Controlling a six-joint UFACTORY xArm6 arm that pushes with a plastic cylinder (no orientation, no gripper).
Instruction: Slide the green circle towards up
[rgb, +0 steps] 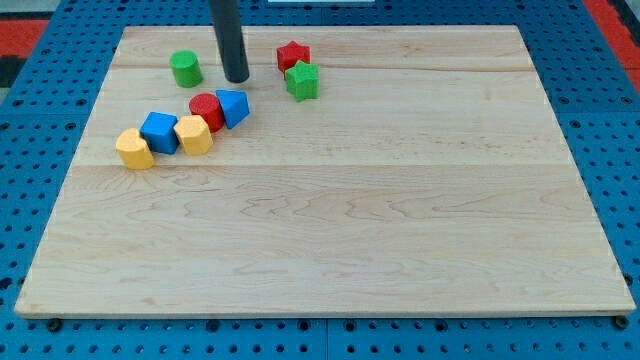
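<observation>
My tip (237, 79) is a bare rod end with no jaws to open or close. The green circle (186, 68) stands just to its left in the view, apart from it. Below the tip, the red cylinder (206, 110) touches a blue block (233, 107).

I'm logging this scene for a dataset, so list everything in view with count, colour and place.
green circle: 1, green, upper left, left of my tip
red star: 1, red, top centre
green star: 1, green, touching the red star, just below it
red cylinder: 1, red, left of centre
blue block: 1, blue, against the red cylinder's right
blue cube: 1, blue, left
yellow blocks: 2, yellow, either side of the blue cube
board: 1, pale wood
my tip: 1, dark rod, between the green circle and the stars, touching neither
</observation>
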